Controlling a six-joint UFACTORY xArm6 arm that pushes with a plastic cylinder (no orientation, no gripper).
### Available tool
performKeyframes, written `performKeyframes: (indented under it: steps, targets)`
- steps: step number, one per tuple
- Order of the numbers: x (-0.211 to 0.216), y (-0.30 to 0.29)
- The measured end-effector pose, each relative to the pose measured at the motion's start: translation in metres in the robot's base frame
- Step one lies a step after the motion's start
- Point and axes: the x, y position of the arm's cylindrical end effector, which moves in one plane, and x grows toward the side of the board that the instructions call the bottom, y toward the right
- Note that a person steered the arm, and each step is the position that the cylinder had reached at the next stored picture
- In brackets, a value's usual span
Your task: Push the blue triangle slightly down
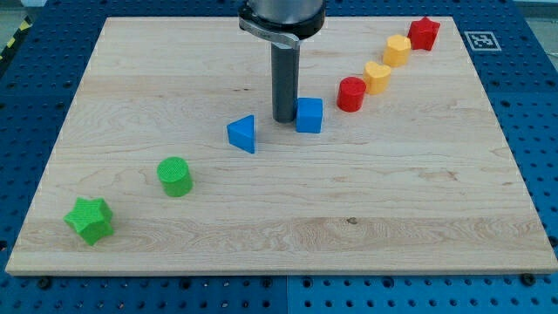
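Note:
The blue triangle lies on the wooden board near its middle. My tip rests on the board just to the triangle's upper right, a short gap from it. A blue cube sits right beside the tip on its right, touching or nearly touching the rod. The rod rises straight up to the arm at the view's top.
A red cylinder, a yellow block, another yellow block and a red star run diagonally to the view's upper right. A green cylinder and a green star lie at the lower left.

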Motion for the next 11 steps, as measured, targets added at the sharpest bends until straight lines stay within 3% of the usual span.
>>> performKeyframes:
  steps: [2, 5, 9, 11]
  targets:
    - [0.000, 0.003]
    - [0.000, -0.069]
    - [0.019, -0.053]
    - [0.016, -0.091]
